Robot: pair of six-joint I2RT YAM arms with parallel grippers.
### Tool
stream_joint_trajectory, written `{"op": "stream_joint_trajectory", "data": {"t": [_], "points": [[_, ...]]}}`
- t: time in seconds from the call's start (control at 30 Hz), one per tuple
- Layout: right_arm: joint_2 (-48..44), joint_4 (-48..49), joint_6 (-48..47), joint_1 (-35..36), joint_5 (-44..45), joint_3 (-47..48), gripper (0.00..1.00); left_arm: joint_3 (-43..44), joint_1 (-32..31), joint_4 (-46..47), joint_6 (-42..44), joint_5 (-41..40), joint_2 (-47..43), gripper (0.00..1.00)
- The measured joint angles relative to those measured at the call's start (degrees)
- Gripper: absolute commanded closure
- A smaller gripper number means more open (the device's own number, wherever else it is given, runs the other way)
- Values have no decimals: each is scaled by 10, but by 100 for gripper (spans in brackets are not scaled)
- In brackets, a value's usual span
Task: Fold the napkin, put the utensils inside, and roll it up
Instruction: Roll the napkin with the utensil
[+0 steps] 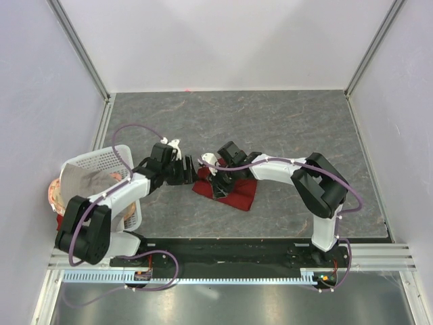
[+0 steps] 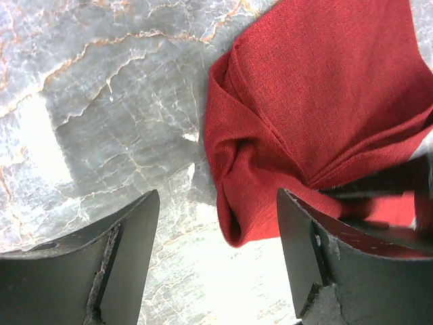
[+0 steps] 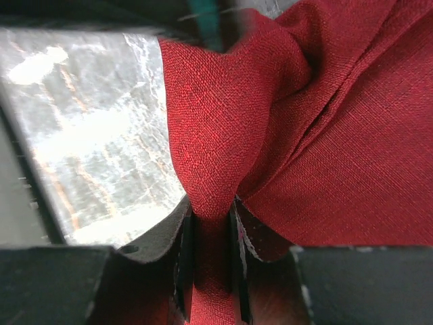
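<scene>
**A:** Widest first: a grey marbled table [image 1: 270,122], and at its left edge a white basket [image 1: 95,159] with a grey-beige cloth [image 1: 84,181] draped in it.

**B:** And the napkin [image 1: 237,196]?

**A:** Dark red, bunched on the table between the two arms, near the front edge, creased and folded over itself.

**B:** Look at the right gripper [image 3: 210,223], that's a firm pinch! Its jaws are clamped on a raised ridge of the napkin, the fabric squeezed flat between them.

**A:** The left gripper [image 2: 216,196] is the opposite: jaws spread wide, holding nothing. It hovers above the napkin's folded left corner, with one finger over bare table and the other over red cloth.
</scene>
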Motion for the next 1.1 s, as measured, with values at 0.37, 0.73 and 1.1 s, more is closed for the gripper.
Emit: {"op": "stream_joint_trajectory", "data": {"t": [0.37, 0.73, 1.1], "points": [[70, -25, 36, -72, -206, 30, 71, -98, 0, 110, -13, 63, -56, 27], [135, -37, 62, -117, -328, 52, 71, -130, 0, 219, -15, 107, -44, 44], [156, -52, 71, -124, -351, 67, 68, -136, 1, 308, -26, 140, 41, 90]]}}
